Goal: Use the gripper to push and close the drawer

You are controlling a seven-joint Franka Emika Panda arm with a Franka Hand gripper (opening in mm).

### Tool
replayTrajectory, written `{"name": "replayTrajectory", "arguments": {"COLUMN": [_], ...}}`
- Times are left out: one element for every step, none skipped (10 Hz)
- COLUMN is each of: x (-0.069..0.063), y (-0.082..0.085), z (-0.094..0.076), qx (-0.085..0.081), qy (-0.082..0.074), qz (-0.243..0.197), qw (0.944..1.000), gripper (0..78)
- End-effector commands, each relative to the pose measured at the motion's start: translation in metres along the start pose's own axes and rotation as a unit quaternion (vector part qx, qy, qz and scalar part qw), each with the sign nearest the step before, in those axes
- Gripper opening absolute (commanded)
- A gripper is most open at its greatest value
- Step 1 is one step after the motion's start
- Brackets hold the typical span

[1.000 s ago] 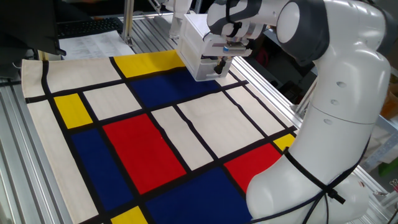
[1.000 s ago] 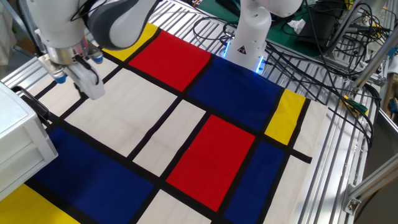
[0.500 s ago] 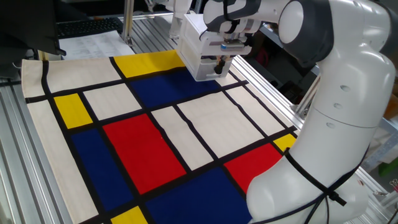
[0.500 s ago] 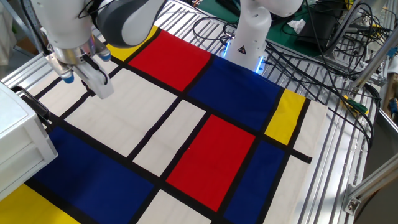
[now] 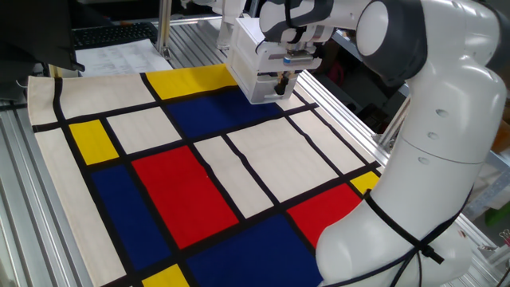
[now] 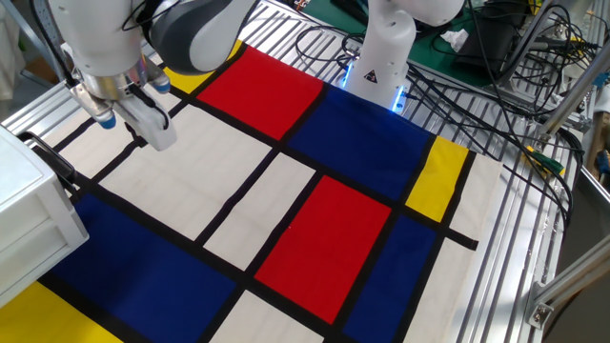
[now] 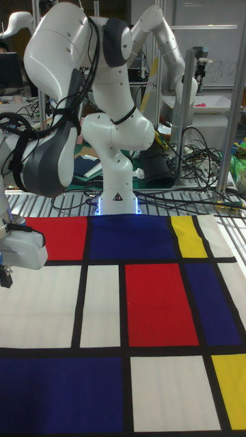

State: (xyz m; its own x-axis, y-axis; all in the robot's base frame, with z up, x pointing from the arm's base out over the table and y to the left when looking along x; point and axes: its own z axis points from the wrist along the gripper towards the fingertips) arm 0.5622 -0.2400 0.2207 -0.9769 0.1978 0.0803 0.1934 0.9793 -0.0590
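One fixed view sets the gripper (image 5: 282,80) just beside the white cabinet (image 5: 253,70); finger spacing unreadable; pressing off the drawer (image 6: 38,232) front could shove the cabinet instead

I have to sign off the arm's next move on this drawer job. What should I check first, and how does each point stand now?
1. Drawer pushed flush with the cabinet: cannot tell; no gap shows, but the gripper covers part of the front.
2. Gripper free of any load: ok, nothing between the fingers.
3. Gripper touching the cabinet: cannot tell; apart in the other fixed view, overlapping in one fixed view.
4. Cabinet upright on the patterned cloth: ok.
5. Cloth around the gripper free of loose objects: ok.
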Motion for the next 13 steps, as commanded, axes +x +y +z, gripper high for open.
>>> {"name": "replayTrajectory", "arguments": {"x": [0.024,0.052,0.068,0.072,0.096,0.107,0.112,0.112,0.112,0.112,0.112,0.112,0.112], "y": [0.037,0.068,0.079,0.082,0.097,0.106,0.112,0.112,0.112,0.112,0.112,0.112,0.112], "z": [-0.014,-0.03,-0.036,-0.037,-0.036,-0.034,-0.033,-0.033,-0.033,-0.033,-0.033,-0.033,-0.033], "qx": [-0.019,-0.019,-0.018,-0.018,-0.02,-0.02,-0.017,-0.008,0.001,0.016,0.013,0.002,-0.001], "qy": [0.001,0.008,0.013,0.013,0.012,0.012,0.012,0.009,0.007,-0.004,-0.009,-0.009,-0.008], "qz": [-0.018,-0.008,-0.007,-0.006,0.0,0.003,0.002,-0.008,-0.02,-0.05,-0.066,-0.088,-0.091], "qw": [0.9996,0.9998,0.9997,0.9997,0.9997,0.9997,0.9998,0.9999,0.9998,0.9986,0.9977,0.9961,0.9959], "gripper": [0.0,0.0,0.0,0.0,0.0,0.0,0.0,0.0,0.0,0.0,0.0,0.0,0.0]}}
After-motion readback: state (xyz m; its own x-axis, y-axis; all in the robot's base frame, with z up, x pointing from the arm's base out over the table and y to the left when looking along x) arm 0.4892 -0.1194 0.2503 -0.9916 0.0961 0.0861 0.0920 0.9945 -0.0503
